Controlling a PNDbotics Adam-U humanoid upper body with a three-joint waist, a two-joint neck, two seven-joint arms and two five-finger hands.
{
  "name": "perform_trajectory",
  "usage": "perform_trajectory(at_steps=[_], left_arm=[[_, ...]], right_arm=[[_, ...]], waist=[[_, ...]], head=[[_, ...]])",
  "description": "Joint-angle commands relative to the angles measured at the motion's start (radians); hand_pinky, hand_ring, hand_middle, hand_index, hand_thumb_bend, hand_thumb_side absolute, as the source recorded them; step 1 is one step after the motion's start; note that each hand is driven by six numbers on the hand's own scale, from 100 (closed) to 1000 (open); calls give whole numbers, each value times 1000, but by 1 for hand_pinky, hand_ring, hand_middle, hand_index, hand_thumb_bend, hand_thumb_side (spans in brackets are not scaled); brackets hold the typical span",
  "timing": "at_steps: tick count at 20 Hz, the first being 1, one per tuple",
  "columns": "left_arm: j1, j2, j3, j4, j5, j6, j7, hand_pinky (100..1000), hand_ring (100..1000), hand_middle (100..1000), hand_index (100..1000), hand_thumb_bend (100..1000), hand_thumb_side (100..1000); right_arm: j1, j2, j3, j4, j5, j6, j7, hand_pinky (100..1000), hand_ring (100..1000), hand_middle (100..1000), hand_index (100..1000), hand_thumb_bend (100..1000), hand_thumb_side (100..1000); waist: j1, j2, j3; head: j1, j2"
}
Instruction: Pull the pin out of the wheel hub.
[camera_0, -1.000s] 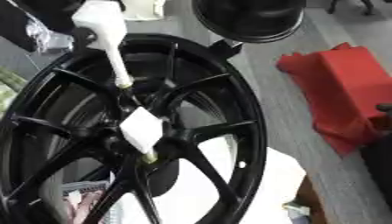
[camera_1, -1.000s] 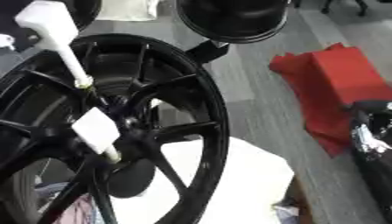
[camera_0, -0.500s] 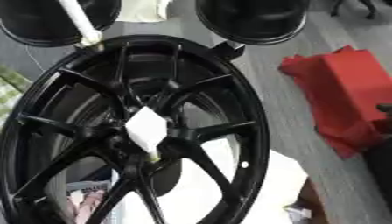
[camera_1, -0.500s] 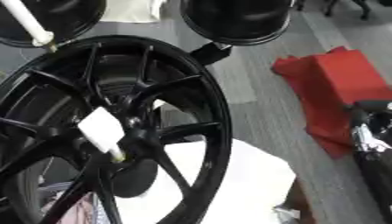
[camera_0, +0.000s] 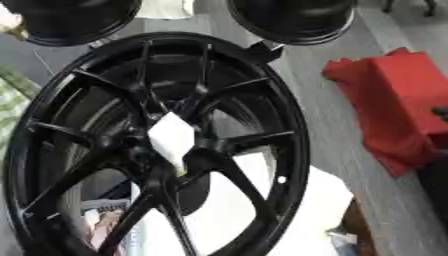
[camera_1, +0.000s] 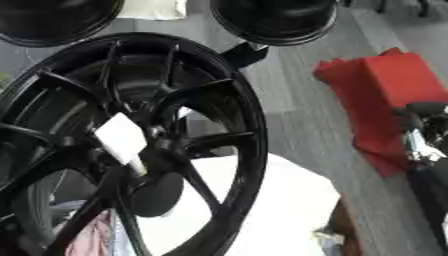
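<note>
The right hand (camera_1: 422, 142) shows only as a black-and-silver part at the right edge of the right eye view, over the lower edge of a red cloth (camera_0: 394, 100); whether it is relaxed, clenched or holding something cannot be told. It is well apart from the wheel (camera_0: 293, 125), a black spoked rim that stands tilted and fills the left and middle of both views. At the hub (camera_0: 131, 150) sits a white diamond-shaped piece (camera_0: 172, 137) with a small yellowish tip (camera_0: 181, 172) at its lower end; whether this is the pin cannot be told. A small pale shape (camera_0: 9, 22) at the upper left edge of the left eye view is too blurred to name. The wheel's lower part stands over a white sheet (camera_1: 280, 200), seen between the spokes. To the right lies grey floor (camera_1: 297, 100), with the red cloth crumpled on it. Behind the wheel, at the top, stand two more black round rims (camera_0: 293, 17), one to each side, the right one just beside the wheel's top edge. A green checked cloth (camera_0: 10, 110) shows at the left edge.
</note>
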Motion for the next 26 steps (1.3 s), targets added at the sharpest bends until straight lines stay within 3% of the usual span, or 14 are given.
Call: perform_trajectory(at_steps=[1,6,13,14,15,16,19,20,22,24,26], left_arm=[[48,68,62,5,-12,-3,39,684,482,277,336,100,459],[160,68,108,7,-57,-5,88,683,481,277,336,100,455],[303,-8,134,4,-133,5,136,707,520,338,374,100,428],[320,-20,136,6,-144,7,144,713,535,368,406,100,337],[335,-30,137,9,-153,9,151,725,555,404,443,100,418],[349,-39,137,11,-159,10,155,745,580,438,474,100,412],[380,-56,137,9,-182,6,144,850,745,668,764,100,382],[388,-59,137,6,-196,2,138,885,793,748,844,100,491],[401,-65,142,-4,-225,-9,131,912,823,791,906,100,807],[413,-66,148,-13,-264,-14,133,917,830,798,922,100,907],[421,-69,152,-21,-291,-13,139,916,829,801,926,114,922]], right_arm=[[-5,-24,-14,-23,-12,-1,-6,956,738,512,645,137,175],[-5,-18,-19,-23,-14,-2,-12,955,736,511,644,143,172],[-15,-1,-23,-23,-19,1,-18,954,735,509,643,143,173],[-16,1,-23,-23,-19,1,-17,954,734,509,643,146,173],[-17,3,-23,-23,-19,1,-16,954,734,508,643,144,173],[-17,5,-23,-23,-19,0,-16,954,734,508,642,144,173],[-18,9,-24,-23,-19,-3,-17,953,733,508,642,145,172],[-18,10,-24,-23,-18,-2,-17,953,733,507,642,144,173],[-19,13,-24,-23,-17,-1,-17,953,732,507,642,142,174],[-19,13,-25,-23,-17,-2,-18,953,732,507,642,141,174],[-19,12,-26,-23,-18,-3,-20,953,732,507,642,142,175]], waist=[[-1,-30,4],[-9,-30,15],[-27,-15,19],[-30,-13,19],[-33,-11,18],[-35,-9,18],[-40,-5,17],[-41,-3,18],[-43,-2,19],[-44,-1,21],[-45,-1,23]], head=[[-4,7],[0,8],[8,-8],[9,-10],[10,-12],[10,-14],[13,-18],[14,-19],[14,-24],[12,-26],[12,-30]])
